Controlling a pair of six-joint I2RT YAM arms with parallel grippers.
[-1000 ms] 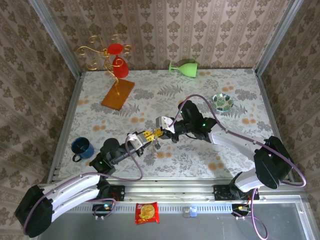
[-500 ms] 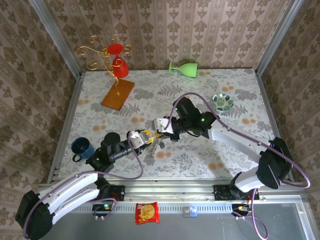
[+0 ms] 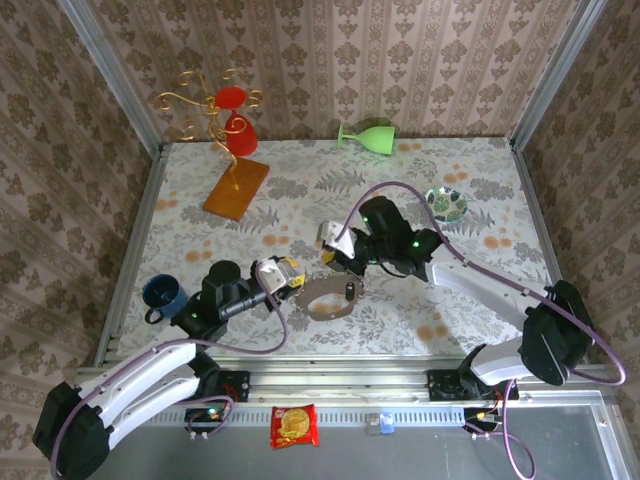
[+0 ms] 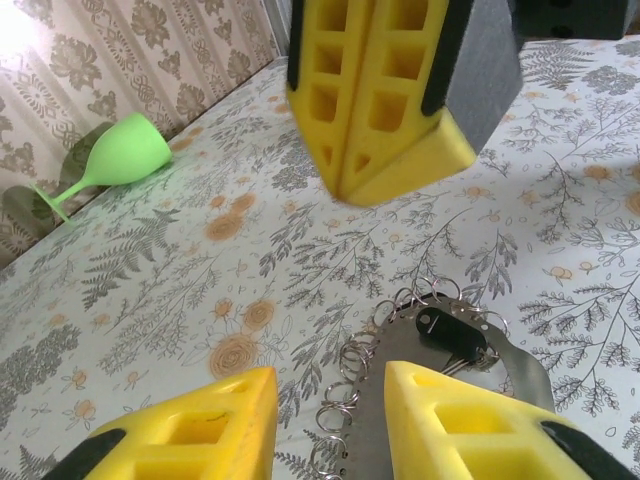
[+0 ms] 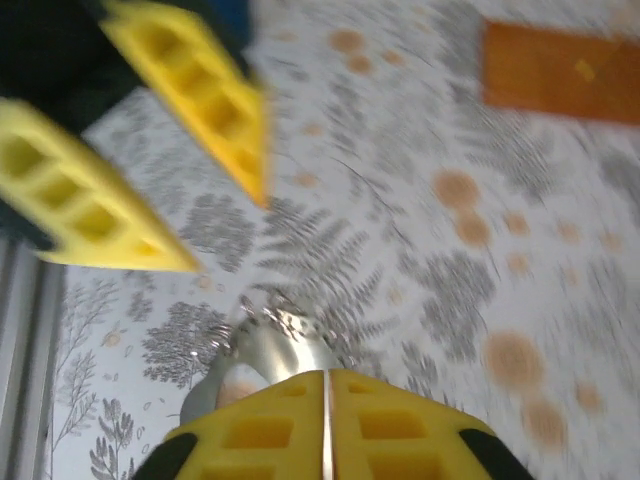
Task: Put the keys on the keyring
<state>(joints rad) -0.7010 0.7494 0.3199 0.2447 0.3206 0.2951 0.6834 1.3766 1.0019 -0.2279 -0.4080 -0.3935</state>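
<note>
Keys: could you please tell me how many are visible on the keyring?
1: a black-headed key lies on the keyring, at its right side in the top view. Another may be hidden.

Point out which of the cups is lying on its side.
The green goblet at the back edge: it lies tipped over on its side. The blue mug stands upright at the left, and the red cups hang on the stand.

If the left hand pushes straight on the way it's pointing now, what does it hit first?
Hard to say. The right hand's gripper hangs above the table, past the open fingertips of the left hand, but its exact height is unclear, so whether it's in the way can't be told. The keyring lies flat on the table, a key lying on it.
</note>
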